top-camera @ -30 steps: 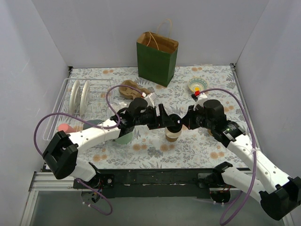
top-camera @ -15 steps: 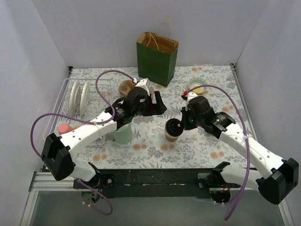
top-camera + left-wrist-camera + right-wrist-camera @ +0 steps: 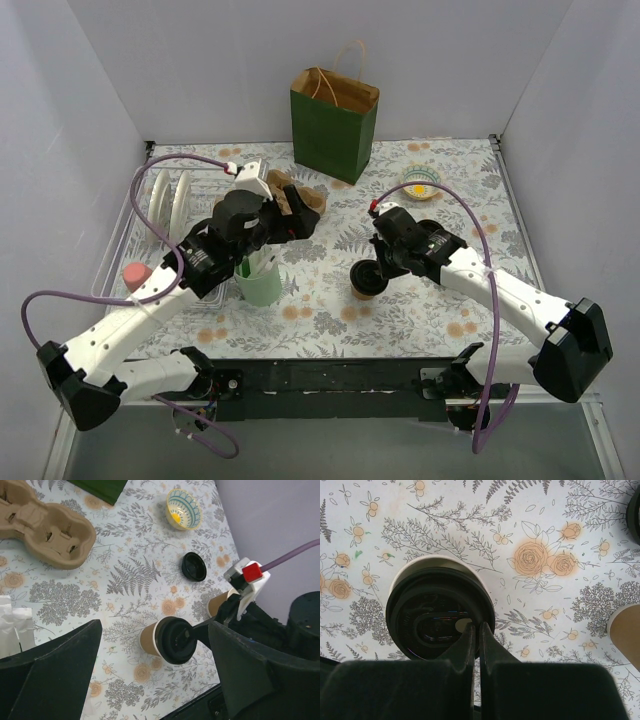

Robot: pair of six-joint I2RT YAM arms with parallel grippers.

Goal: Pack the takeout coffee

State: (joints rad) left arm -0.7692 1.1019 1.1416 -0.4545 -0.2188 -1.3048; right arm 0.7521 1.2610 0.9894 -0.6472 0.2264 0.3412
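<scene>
Right gripper [image 3: 479, 628] pinches lid [image 3: 438, 614] rim at its tips; left gripper [image 3: 155, 626] spread, empty. We fear lid peeling off takeout coffee [image 3: 367, 286].

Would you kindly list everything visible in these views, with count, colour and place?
takeout coffee: 1, brown cup with black lid, table centre
lidless paper cup: 1, brown, beside the coffee, partly hidden by the right arm
loose lid: 1, black, flat between bowl and cups
bowl: 1, blue-green pattern with yellow centre, far right
paper bag: 1, green, far centre, standing open
cup carrier: 1, brown, near the bag
mint-green cup: 1, holding white sticks, left of the coffee
dish rack: 1, white wire, left edge
plates: 2, white, upright in the rack
pink object: 1, at the rack's near end
left gripper: 1, black, open, above the table
right gripper: 1, black, shut, tips at the coffee's lid
</scene>
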